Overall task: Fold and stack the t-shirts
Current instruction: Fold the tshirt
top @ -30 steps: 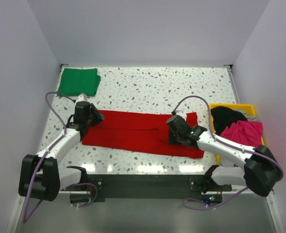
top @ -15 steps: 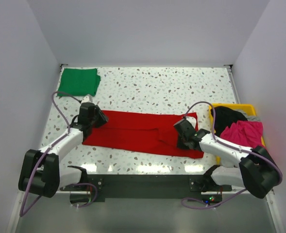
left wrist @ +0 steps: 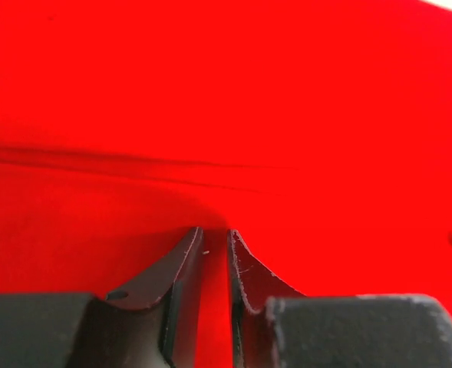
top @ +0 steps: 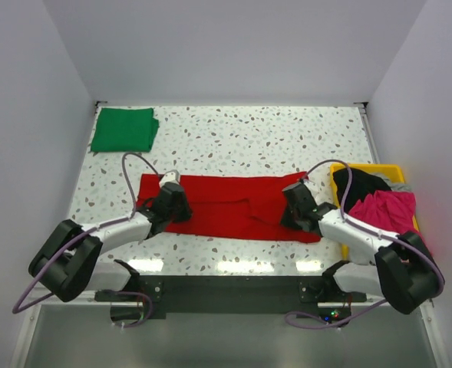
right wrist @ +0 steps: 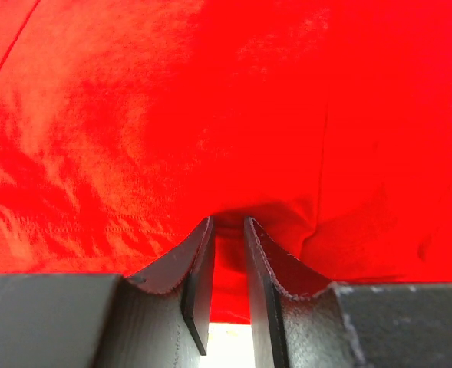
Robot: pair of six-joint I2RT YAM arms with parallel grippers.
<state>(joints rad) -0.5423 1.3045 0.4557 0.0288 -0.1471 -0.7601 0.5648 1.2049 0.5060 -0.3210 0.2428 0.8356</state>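
Evidently mid-fold: the left tool [left wrist: 216, 234] and right tool [right wrist: 227, 222] each rest on the red t-shirt [top: 233, 203], spread mid-frame on the bench [top: 249, 138], probably to double it over; the green t-shirt [top: 123, 129] lies folded upper left.

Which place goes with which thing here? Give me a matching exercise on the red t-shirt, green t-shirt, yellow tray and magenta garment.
1. red t-shirt
2. green t-shirt
3. yellow tray
4. magenta garment

A. inside the tray
B. far left corner of the table
C. near middle of the table
D. right edge of the table

Pairs: 1-C, 2-B, 3-D, 4-A
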